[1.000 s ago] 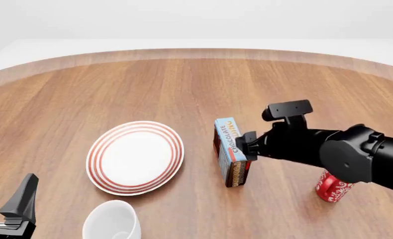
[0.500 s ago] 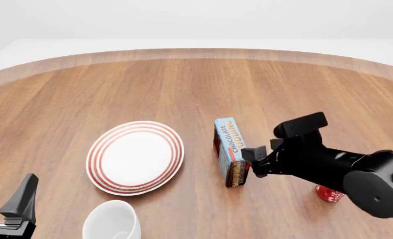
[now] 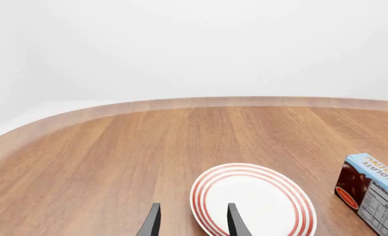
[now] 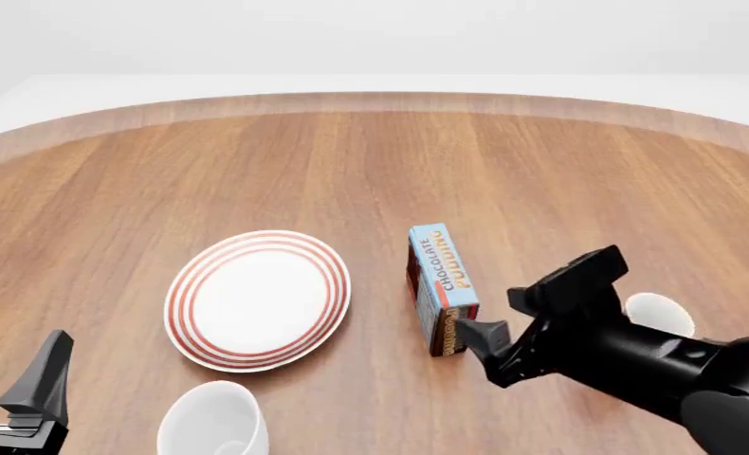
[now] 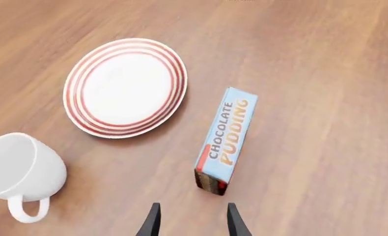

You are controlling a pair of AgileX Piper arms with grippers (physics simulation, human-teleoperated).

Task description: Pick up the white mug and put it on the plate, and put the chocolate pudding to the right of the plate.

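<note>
The chocolate pudding (image 4: pixel 442 284) stands on edge on the wooden table (image 4: pixel 349 161), just right of the plate (image 4: pixel 258 299) and apart from it, while the white mug (image 4: pixel 214 420) sits near the plate's near edge, partly cut off by the front view's lower border. The right gripper (image 5: pixel 192 221) hangs near the box's near end, fingers parted and holding nothing, and its arm hides most of a white-rimmed cup (image 4: pixel 659 313) at right. The left gripper (image 3: pixel 192 221), at the near left corner, is likewise parted and empty, only its finger tips showing.
</note>
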